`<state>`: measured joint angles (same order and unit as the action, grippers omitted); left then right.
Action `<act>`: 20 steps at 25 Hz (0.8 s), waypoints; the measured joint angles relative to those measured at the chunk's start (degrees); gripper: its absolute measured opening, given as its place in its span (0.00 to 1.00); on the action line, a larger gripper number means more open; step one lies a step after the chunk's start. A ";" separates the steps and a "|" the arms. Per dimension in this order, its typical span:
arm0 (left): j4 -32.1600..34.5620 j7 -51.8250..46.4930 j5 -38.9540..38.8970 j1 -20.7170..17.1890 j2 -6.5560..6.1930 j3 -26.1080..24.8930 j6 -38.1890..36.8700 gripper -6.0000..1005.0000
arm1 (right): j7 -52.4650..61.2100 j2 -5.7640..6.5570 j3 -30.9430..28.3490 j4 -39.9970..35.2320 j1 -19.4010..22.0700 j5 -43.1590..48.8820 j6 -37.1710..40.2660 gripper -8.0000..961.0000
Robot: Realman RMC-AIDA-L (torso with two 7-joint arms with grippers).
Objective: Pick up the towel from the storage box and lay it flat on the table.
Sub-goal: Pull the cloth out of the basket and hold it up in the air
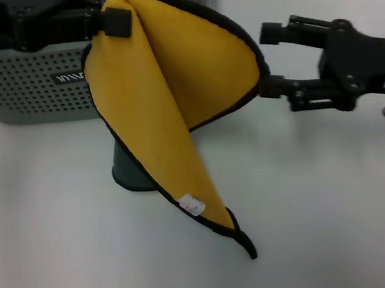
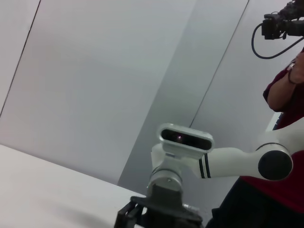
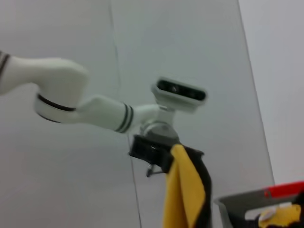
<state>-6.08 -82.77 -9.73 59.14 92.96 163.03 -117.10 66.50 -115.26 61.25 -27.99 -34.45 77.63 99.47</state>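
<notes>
The big mustard-yellow towel with thin black trim hangs folded, its white tag low down. The left gripper pinches its top corner; the open right gripper reaches for its side edge. Its tip reaches the wide white table (the grey-green holey storage box sits behind, partly hidden).

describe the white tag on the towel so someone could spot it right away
In the head view, start at the grey storage box, then follow the yellow towel hanging from the left gripper toward its low tip. The small white tag sits by the black trim, the only white patch on the cloth.
</notes>
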 joint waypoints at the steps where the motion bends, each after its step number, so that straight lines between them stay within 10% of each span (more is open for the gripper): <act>1: 0.00 0.00 -0.01 0.06 0.14 0.00 0.00 0.03 | 0.50 -0.22 0.25 0.18 -0.48 0.01 -0.90 0.89; 8: 0.02 0.05 -0.13 0.28 0.38 0.01 -0.01 0.03 | 1.95 -0.37 0.44 1.45 -1.93 -0.14 -1.78 0.87; 20: -0.08 0.07 0.05 0.49 0.62 0.01 -0.06 0.03 | 2.00 -0.15 0.61 1.25 -2.57 -0.02 -1.80 0.36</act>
<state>-6.16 -82.70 -9.68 59.63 93.58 163.04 -117.16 68.51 -115.41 61.87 -26.74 -37.03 77.61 97.68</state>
